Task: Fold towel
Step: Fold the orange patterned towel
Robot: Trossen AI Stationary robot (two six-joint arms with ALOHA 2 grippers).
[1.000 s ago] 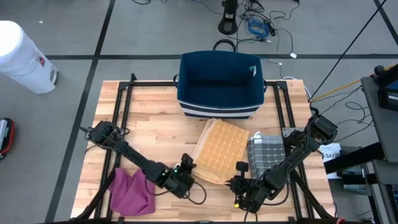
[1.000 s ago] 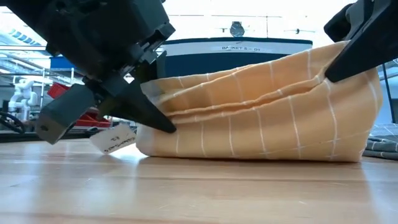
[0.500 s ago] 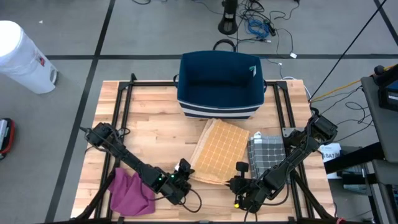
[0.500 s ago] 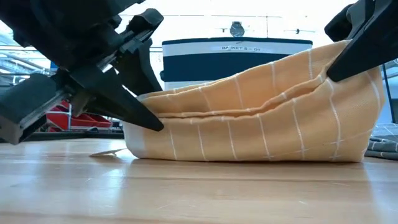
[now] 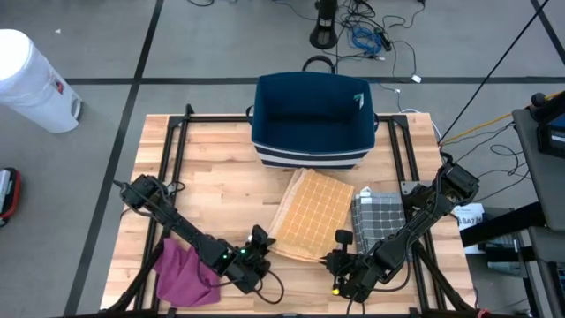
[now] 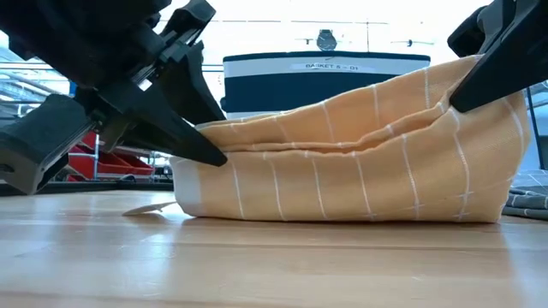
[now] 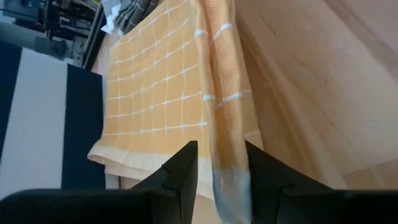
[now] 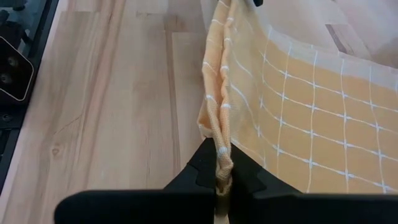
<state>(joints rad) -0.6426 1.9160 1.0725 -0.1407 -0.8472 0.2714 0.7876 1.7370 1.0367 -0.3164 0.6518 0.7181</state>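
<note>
from above, the orange towel lies at table centre, six o'clock of the navy basket; at table level, the left gripper straddles its near corner, fingers not yet closed on cloth; wrist views show the right gripper clamped tight on the other corner, and uneven pulling could slip one corner, skewing the fold.

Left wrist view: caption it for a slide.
Left gripper open around the yellow checked towel's corner above the wooden table.

Wooden table: navy basket, orange towel, grey cloth, magenta cloth.

Woven cloth towel on smooth wooden table.
</note>
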